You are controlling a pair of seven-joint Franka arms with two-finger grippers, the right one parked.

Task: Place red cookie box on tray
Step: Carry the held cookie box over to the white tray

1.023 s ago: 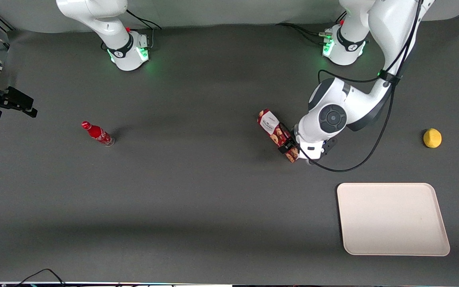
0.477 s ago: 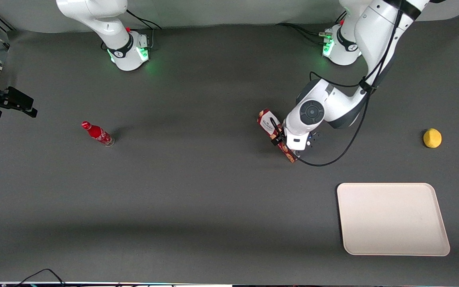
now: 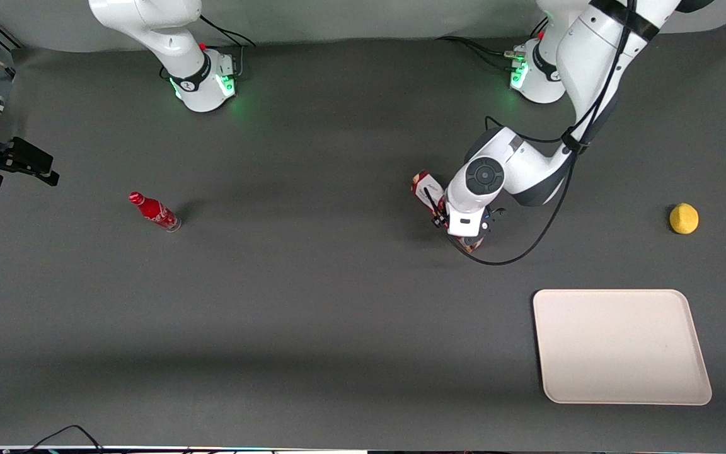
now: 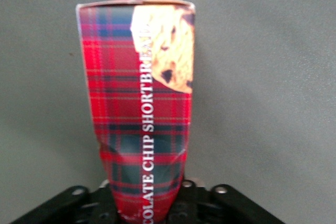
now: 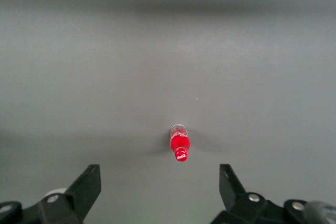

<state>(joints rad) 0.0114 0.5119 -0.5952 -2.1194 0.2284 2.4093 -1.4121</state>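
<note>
- The gripper (image 3: pixel 464 234) is clamped on the cookie box (image 3: pixel 429 187), pinching the carton across its middle; the card buckles inward where the jaws bite, a sign of a firm squeeze.
- The box (image 4: pixel 142 103) juts straight out from the gripper (image 4: pixel 147 211), its plaid side and cookie print facing the wrist camera, with plain grey table (image 4: pixel 273 103) under it. Whether it has left the table cannot be told.
- Measured from the tray (image 3: pixel 621 345), the box sits well apart, farther from the front camera and toward the parked arm's end; nothing lies between them.
- The tray is bare, so the placing is not yet done; the grip looks like the start of a carry.
- A lemon (image 3: pixel 684 218) rests near the tray, farther from the camera; a small red bottle (image 3: pixel 154 211) stands well away from the tray, toward the parked arm's end.
- Held around its middle, the long carton may droop or twist on the way.
</note>
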